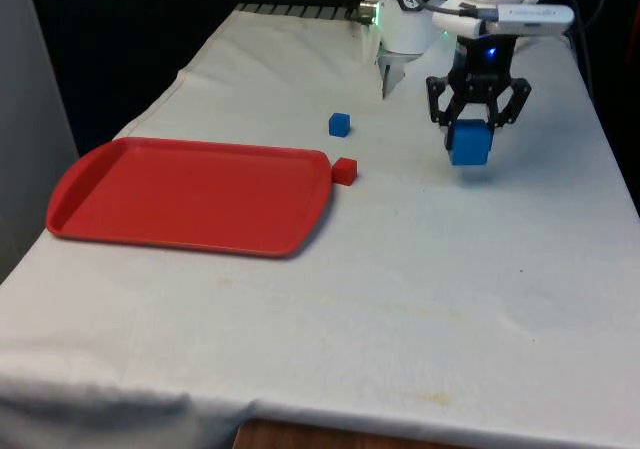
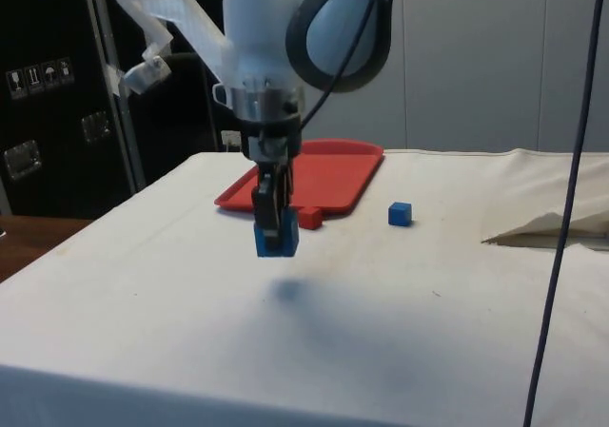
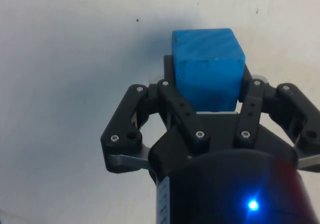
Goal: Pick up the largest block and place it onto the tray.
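Observation:
The large blue block (image 1: 470, 144) hangs above the cloth at the front view's right, with my gripper (image 1: 471, 129) shut on it. From the side the large blue block (image 2: 276, 238) is clear of the table, its shadow on the cloth below. In the wrist view the large blue block (image 3: 208, 67) sits between the two black fingers (image 3: 172, 102). The red tray (image 1: 190, 194) lies flat at the front view's left, well apart from the gripper. The red tray (image 2: 309, 172) is behind the gripper (image 2: 274, 220) in the side view.
A small red block (image 1: 345, 171) lies just off the tray's right edge, between the tray and the gripper. A small blue block (image 1: 339, 124) lies farther back. A fold of loose cloth (image 2: 552, 227) rises at the side view's right.

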